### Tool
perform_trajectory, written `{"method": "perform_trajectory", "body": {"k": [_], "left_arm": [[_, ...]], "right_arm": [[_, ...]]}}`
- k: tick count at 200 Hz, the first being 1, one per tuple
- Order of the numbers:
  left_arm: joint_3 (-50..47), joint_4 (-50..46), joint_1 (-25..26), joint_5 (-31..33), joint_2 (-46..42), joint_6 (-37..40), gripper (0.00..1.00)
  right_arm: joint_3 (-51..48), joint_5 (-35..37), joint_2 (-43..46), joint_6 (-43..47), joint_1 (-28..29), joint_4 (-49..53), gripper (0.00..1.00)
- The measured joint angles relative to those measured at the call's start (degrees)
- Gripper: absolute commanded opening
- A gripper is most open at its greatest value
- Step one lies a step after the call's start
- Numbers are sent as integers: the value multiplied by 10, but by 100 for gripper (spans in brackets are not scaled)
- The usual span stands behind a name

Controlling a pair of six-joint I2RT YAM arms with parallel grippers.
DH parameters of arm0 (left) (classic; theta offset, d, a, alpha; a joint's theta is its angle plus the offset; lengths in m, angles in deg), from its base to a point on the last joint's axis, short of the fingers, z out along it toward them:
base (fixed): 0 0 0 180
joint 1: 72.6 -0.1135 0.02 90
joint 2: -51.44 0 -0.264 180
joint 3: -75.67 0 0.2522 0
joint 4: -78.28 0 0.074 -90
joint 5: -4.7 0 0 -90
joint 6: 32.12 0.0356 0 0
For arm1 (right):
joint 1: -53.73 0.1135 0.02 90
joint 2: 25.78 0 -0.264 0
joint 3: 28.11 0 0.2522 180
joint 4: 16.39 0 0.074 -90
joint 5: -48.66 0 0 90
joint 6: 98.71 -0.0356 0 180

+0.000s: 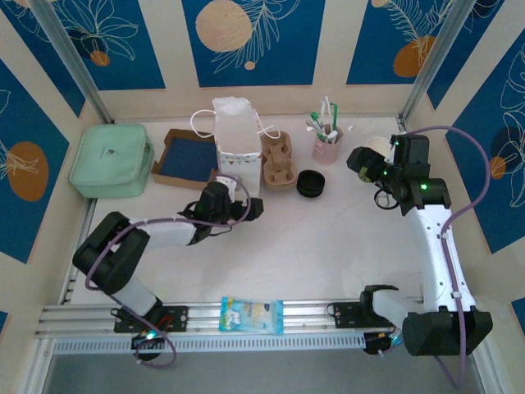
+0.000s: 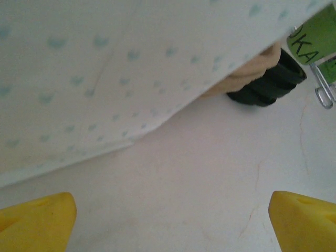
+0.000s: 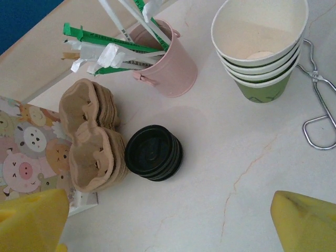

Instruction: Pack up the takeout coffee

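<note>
The right gripper (image 3: 168, 226) is holding its jaws wide apart and empty, with the stacked paper cups (image 3: 260, 47) standing ahead of them, untouched. The left gripper (image 2: 168, 223) is gaping too, facing the paper bag (image 2: 105, 68).

- Black capitals "OKA", tilted and cut off by the frame edge, stand on the green lower wall of the paper cups (image 2: 315, 31) in the left wrist view.
- In the right wrist view that green wall bears faint darker letters, too dim to read.
- The green stirrer wrappers (image 3: 105, 38) carry fine print, too small to read.
- The print on the blue packet (image 1: 252, 315) is blurred.
</note>
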Motion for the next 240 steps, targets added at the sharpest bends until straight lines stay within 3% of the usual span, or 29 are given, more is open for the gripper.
{"method": "perform_trajectory", "body": {"k": [57, 150, 202, 240], "left_arm": [[35, 38, -19, -2, 60, -12, 93], [119, 52, -63, -45, 136, -12, 89], [125, 40, -56, -62, 132, -12, 88], [94, 13, -37, -62, 78, -7, 89]], "right_arm": [[7, -6, 0, 4, 0, 7, 100], [44, -36, -49, -8, -33, 31, 92], [78, -39, -99, -12, -62, 59, 89], [105, -12, -146, -18, -78, 95, 90]]}}
